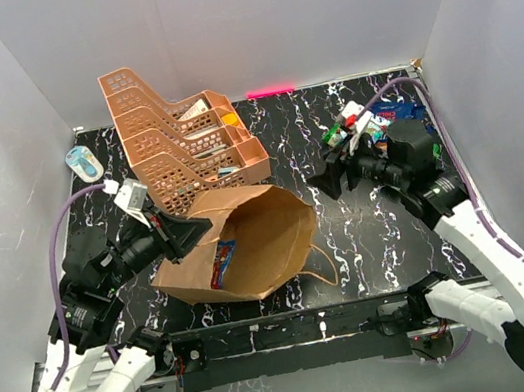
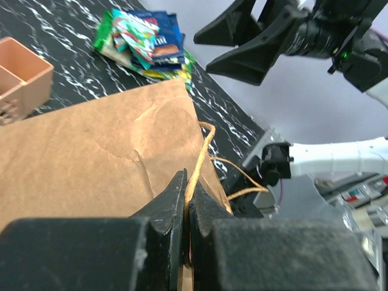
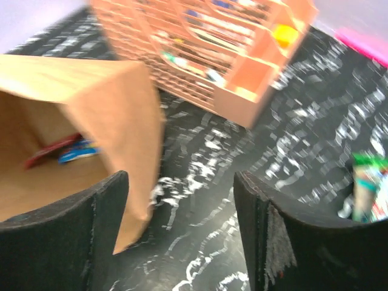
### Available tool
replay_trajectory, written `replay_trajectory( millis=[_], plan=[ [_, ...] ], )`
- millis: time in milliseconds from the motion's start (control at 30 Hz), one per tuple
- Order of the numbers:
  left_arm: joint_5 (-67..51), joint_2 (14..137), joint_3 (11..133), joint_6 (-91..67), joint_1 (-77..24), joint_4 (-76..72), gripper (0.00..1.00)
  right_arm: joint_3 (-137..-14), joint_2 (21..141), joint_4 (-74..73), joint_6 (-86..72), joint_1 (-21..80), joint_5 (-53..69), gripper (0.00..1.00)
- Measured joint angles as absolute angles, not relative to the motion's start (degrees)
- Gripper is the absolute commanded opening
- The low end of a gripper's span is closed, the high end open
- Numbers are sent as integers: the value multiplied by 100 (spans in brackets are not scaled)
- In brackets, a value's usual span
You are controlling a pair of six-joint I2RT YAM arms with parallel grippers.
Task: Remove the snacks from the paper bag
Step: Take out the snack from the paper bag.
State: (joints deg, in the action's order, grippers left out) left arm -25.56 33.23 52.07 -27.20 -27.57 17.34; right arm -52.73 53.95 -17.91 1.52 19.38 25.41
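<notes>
We have the large brown kraft paper bag [image 1: 276,219] lying on its side at the lower centre of the top view. Its mouth is turned toward the right arm, presumably so that arm can reach in level rather than from above. Our left hand [image 2: 187,185] is clamped tight on the bag's upper rim together with its thin twine handle [image 2: 205,145], which we judge holds the mouth open and stops the bag sliding. Our right hand [image 1: 338,175] hangs spread wide and empty above the black marbled table [image 1: 369,228], between the bag and the heap of colourful foil snack packets [image 1: 371,121] at the upper right. The top view shows one red-and-blue packet [image 1: 223,262] lying inside, and the right wrist view confirms it, deep in the bag at the left of its frame. The left wrist view hides the interior, yet it alone shows the pinch on the twine.
</notes>
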Motion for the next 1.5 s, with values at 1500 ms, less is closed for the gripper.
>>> replay_trajectory(
  millis=[1500],
  plan=[
    [-2633,2462,3500,-4320,-2757,1942,0,-2561,7430,3448,427,7870,268,59]
  ],
)
